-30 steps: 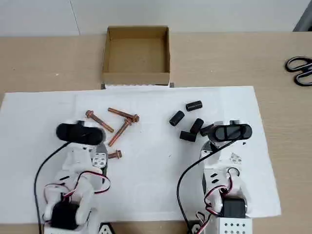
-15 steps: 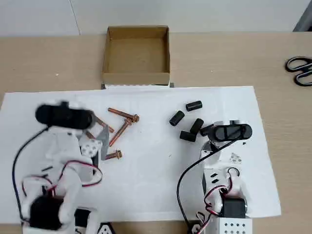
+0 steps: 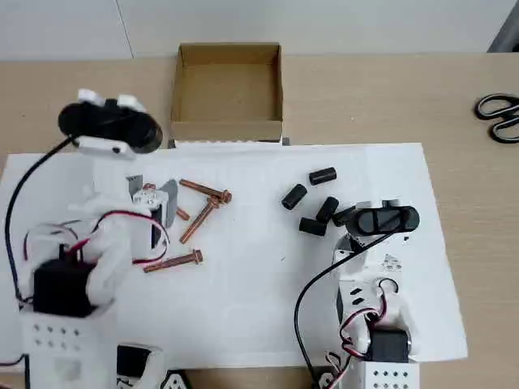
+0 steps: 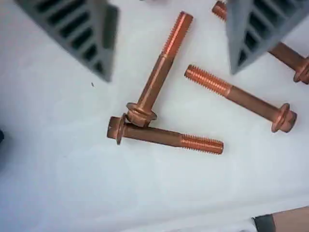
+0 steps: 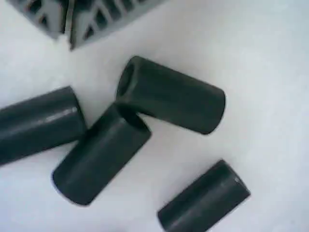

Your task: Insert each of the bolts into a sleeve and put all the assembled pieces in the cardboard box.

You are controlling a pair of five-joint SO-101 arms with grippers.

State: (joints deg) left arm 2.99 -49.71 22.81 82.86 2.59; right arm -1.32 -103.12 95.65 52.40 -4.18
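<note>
Left gripper: my left gripper (image 3: 152, 194) hangs over the left half of the white paper (image 3: 243, 308), right above the bolts. Its jaws stand wide apart and hold nothing.
Left fingers: from my left wrist I see my two grey ribbed fingers (image 4: 91, 34) spread to either side of the bolts lying below.
Bolts: I count five copper-coloured bolts flat on the paper. Two of them (image 3: 205, 190) (image 3: 199, 220) meet at their heads, and one lies alone (image 3: 173, 261) nearer my base. The other two lie under my left gripper.
Right gripper: my right gripper (image 5: 69, 41) sits low over the right half of the paper, at the edge of the sleeves. Its jaws are pressed together with only a thin slit between them, and nothing is in them.
Sleeves: five black sleeves lie on their sides in a loose cluster, well apart from the bolts. One (image 3: 322, 175) lies farthest out. From my right wrist, one sleeve (image 5: 171, 101) turns its hollow end toward me and touches a second (image 5: 99, 154).
Cardboard box: the cardboard box (image 3: 227, 130) stands open-topped on the table (image 3: 389, 97), just beyond the paper's far edge. Its floor shows plain brown.
Scissors: black-handled scissors (image 3: 499, 113) lie at the table's right edge, away from the paper.
</note>
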